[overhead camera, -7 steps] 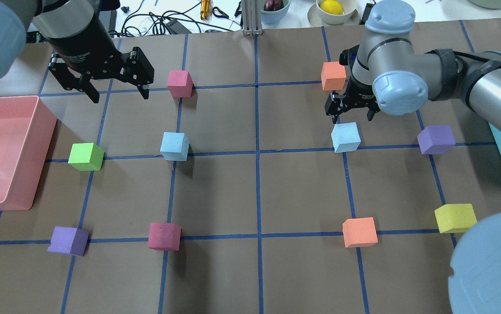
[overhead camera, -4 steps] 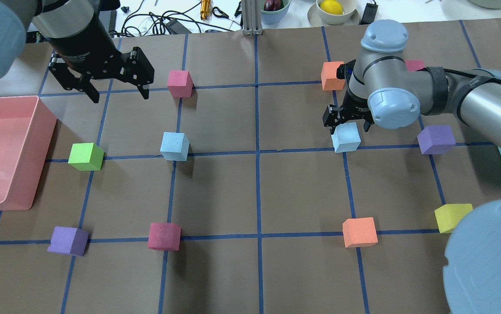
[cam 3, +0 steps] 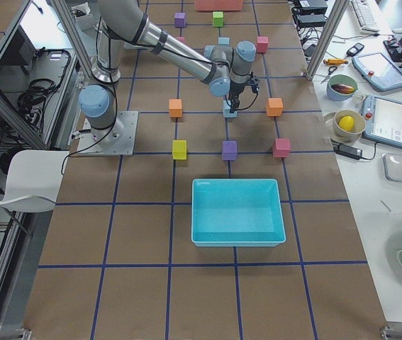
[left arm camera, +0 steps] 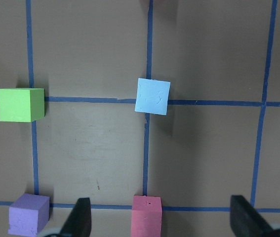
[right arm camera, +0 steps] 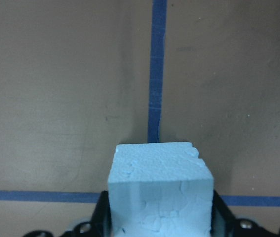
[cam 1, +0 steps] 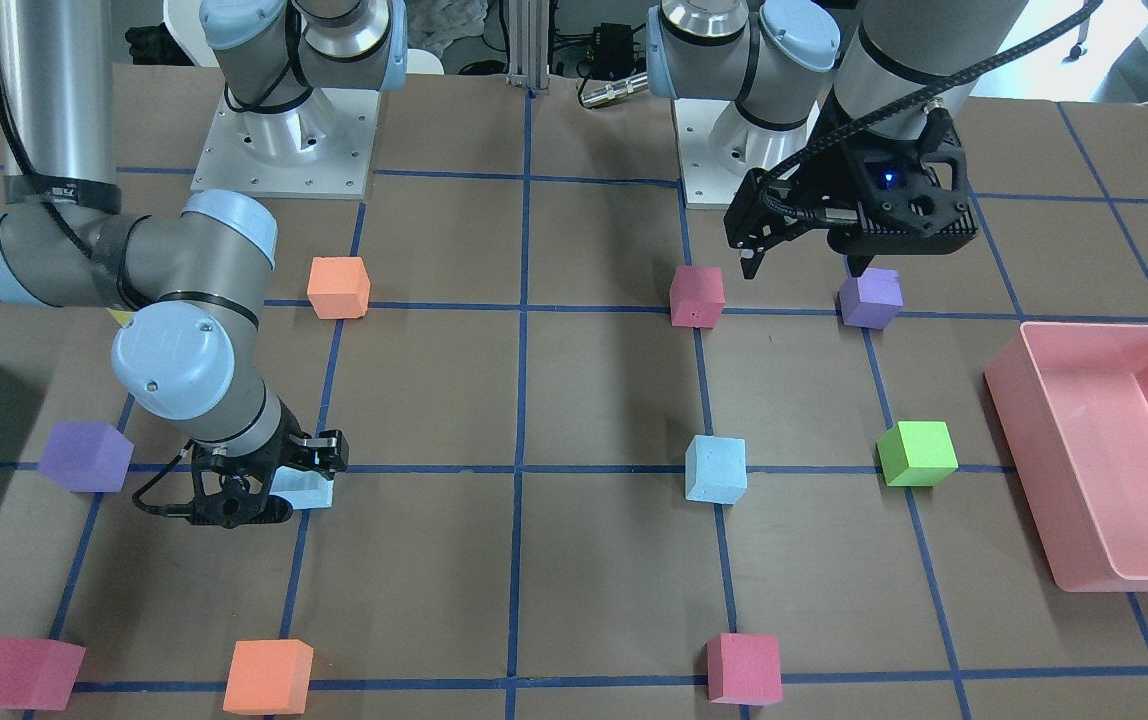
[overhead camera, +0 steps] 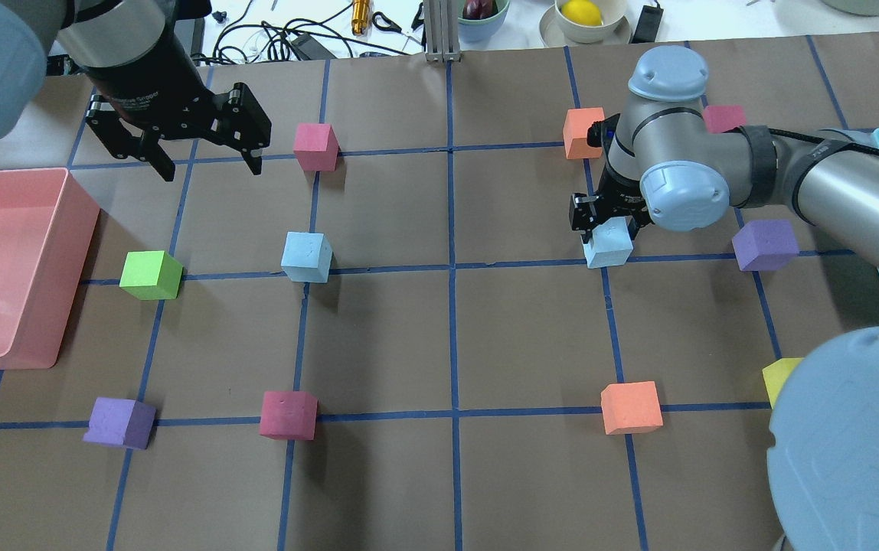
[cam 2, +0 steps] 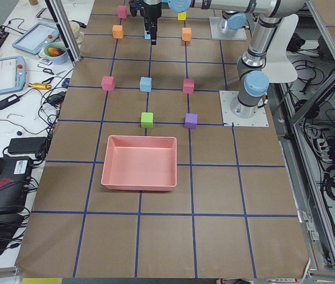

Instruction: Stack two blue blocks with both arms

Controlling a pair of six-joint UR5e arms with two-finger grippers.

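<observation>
Right gripper (overhead camera: 606, 228): closed onto first blue block (overhead camera: 609, 249), fingers (right arm camera: 103, 215) pressed to two opposite sides.
First blue block: sitting on table (overhead camera: 409, 344) at a tape crossing.
Left gripper (overhead camera: 211, 170): spread wide, empty, hovering beside pink cube (overhead camera: 315, 145).
Second blue block (overhead camera: 306, 257): alone on a tape line, near green cube (overhead camera: 150, 275).

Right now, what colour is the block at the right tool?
Pale blue block, clearest in the right wrist view.

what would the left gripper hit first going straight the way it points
Probably the bare table between the dark pink and blue blocks: the wrist view shows it beyond the open left gripper's fingers. Depth is unclear, so maybe the dark pink block.
</observation>
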